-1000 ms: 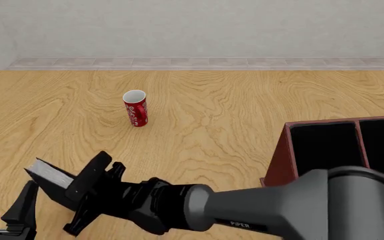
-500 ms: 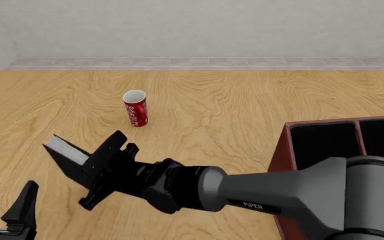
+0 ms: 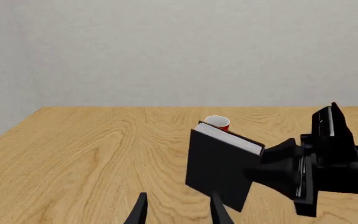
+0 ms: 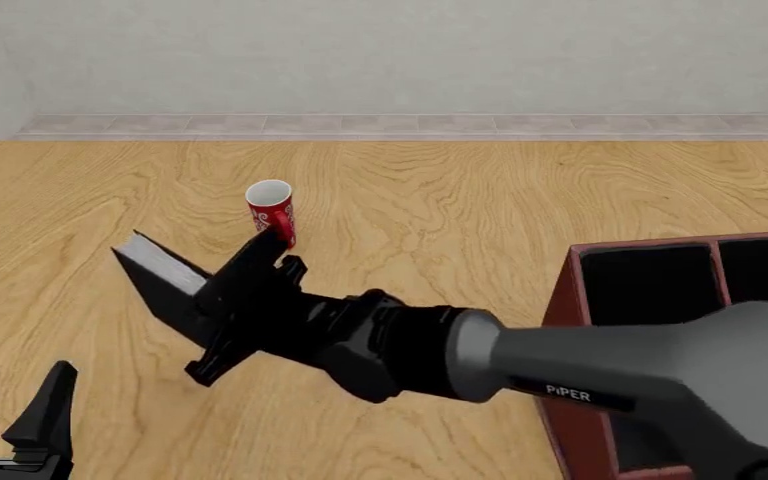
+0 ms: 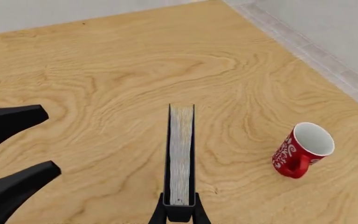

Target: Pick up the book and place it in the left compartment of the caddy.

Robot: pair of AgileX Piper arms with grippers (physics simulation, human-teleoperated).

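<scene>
The right gripper (image 4: 220,318) is clamped on the book (image 4: 165,283), which sticks out past its fingers edge-up above the table (image 4: 491,210), white page edge on top. A red cup (image 4: 272,215) stands just beyond the book, and the caddy (image 4: 564,330) sits well behind the fingers, back along the arm. The left gripper (image 4: 8,415) hangs nearby with its fingers (image 3: 140,211) spread and nothing between them.

Raised and carried forward toward the red mug (image 4: 272,214): black book (image 4: 167,283), clamped in right gripper (image 4: 224,305), now clear of table.
</scene>
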